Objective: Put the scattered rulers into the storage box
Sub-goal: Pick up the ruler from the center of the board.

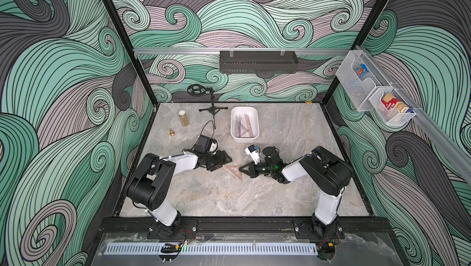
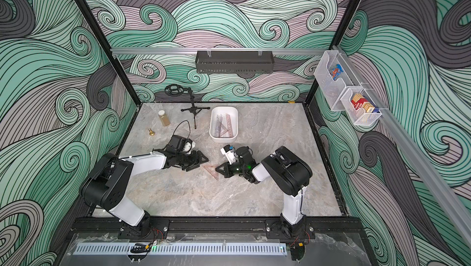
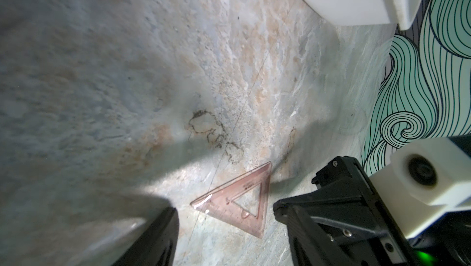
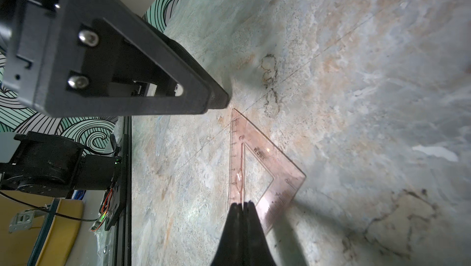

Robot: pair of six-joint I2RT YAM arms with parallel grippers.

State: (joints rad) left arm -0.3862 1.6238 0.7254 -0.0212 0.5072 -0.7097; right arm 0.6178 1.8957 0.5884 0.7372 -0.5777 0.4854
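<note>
Worktop (image 1: 293, 150): grey marble pattern, beige veining. Set square (image 3: 221, 210): transparent pinkish-brown. Box (image 1: 244, 138): white. Walls (image 1: 254, 10): green, grey and mauve swirl pattern, black outlines. Arms (image 1: 186, 161): black and white. Shelf (image 1: 257, 64): black. Baskets (image 1: 356, 91): white mesh.

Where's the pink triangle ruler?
In both top views, the pink set square lies flat on the tabletop between the two arms' jaws, in front of the storage box.

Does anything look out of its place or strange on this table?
Yes. One pinkish see-through triangular plastic set square lies flat on the grey marble table, outside the white rectangular plastic storage box where the other see-through plastic rulers already lie. Nothing looks spilled or broken.
</note>
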